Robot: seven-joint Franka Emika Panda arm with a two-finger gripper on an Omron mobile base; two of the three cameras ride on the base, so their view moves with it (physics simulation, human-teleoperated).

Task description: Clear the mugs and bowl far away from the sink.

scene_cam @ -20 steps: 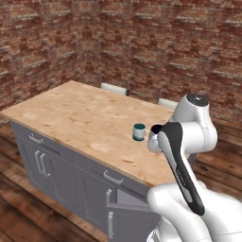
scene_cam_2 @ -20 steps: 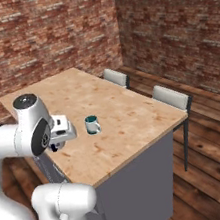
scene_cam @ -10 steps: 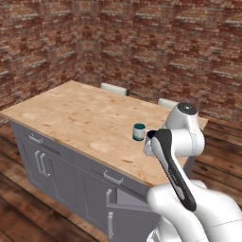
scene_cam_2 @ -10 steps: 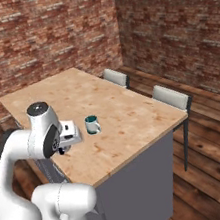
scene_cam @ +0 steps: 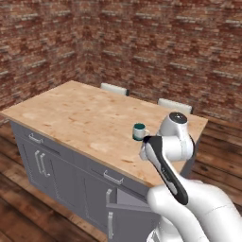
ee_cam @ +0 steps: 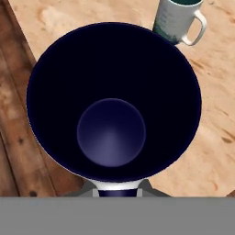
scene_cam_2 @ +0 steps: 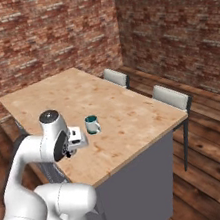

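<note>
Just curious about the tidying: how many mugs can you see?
2. A teal-lined mug stands on the wooden counter. A navy-lined mug is held in the gripper near the counter's edge.

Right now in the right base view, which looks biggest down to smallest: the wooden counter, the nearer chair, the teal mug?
1. wooden counter
2. nearer chair
3. teal mug, far the smallest.

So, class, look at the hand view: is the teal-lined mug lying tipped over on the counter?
No. The teal mug stands upright on the wooden counter, handle out to one side, just beyond the navy mug.
</note>
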